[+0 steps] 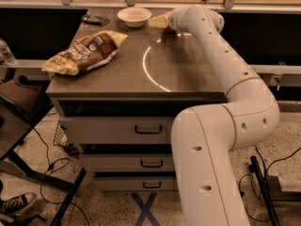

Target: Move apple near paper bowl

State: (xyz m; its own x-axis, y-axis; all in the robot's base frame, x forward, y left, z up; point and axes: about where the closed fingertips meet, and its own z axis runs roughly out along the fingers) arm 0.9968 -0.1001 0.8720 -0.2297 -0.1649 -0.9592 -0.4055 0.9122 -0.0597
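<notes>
The white paper bowl (134, 16) stands at the far edge of the table. My gripper (159, 21) is just to the right of it, low over the tabletop, at the end of the outstretched white arm. A small orange-red patch (171, 30) shows under the wrist; it looks like the apple, and most of it is hidden by the gripper and arm.
A brown and yellow chip bag (84, 51) lies on the left of the grey table (122, 79). A dark small object (95, 20) lies at the far left corner. Drawers sit under the tabletop. A chair (19, 102) and cables are at the left.
</notes>
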